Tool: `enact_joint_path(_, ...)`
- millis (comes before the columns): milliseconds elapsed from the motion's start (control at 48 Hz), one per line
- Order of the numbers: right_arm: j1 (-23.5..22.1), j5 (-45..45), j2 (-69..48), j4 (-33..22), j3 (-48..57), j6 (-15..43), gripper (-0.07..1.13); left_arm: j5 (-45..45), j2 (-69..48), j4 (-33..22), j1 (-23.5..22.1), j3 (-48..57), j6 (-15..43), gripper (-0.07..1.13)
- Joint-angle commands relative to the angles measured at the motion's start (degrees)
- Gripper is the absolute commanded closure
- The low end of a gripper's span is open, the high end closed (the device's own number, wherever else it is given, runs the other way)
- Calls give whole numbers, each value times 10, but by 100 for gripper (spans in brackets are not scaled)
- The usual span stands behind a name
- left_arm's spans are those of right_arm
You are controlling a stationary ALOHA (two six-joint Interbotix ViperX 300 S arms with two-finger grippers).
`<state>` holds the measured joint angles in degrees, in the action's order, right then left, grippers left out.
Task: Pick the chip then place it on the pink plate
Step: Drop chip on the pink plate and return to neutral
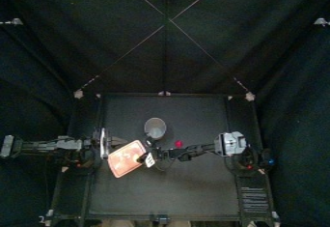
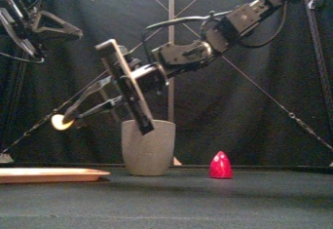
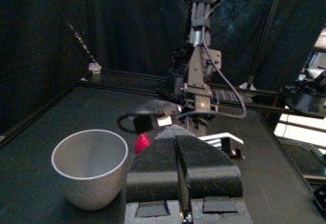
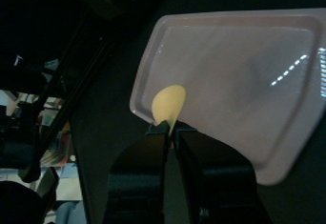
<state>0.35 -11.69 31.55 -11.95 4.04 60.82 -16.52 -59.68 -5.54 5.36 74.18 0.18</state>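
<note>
The chip point(image 4: 169, 101) hangs above the pink plate point(image 4: 242, 66), not yet set down
We see the right gripper point(image 4: 170, 128) clenched on the pale chip over it; we judge picking done, lowering and release left. The left gripper point(image 3: 185, 156) rests aside, jaws closed, empty

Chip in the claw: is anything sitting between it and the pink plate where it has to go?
Nothing visible. The right gripper holds the chip above a bare stretch of the pink plate. The grey cup and the red toy stand off to the side.
</note>
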Motion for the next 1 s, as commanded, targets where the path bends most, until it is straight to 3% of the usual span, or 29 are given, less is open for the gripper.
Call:
enact_joint_path(21,-4,2,-5,-4,-25,1,54,-2,1,0,1,-11,-1,108)
enact_joint_path(167,-13,1,3,-5,-30,3,47,-2,1,1,1,-11,0,108)
enact_joint_path(417,-14,4,11,-5,-40,-2,18,-2,1,2,2,-10,0,108)
enact_joint_path(688,-13,2,-30,-51,-14,-4,17,-2,1,2,2,-10,0,108)
enact_joint_path(1000,-20,-11,-160,-134,106,-4,17,-2,1,4,2,-11,0,108)
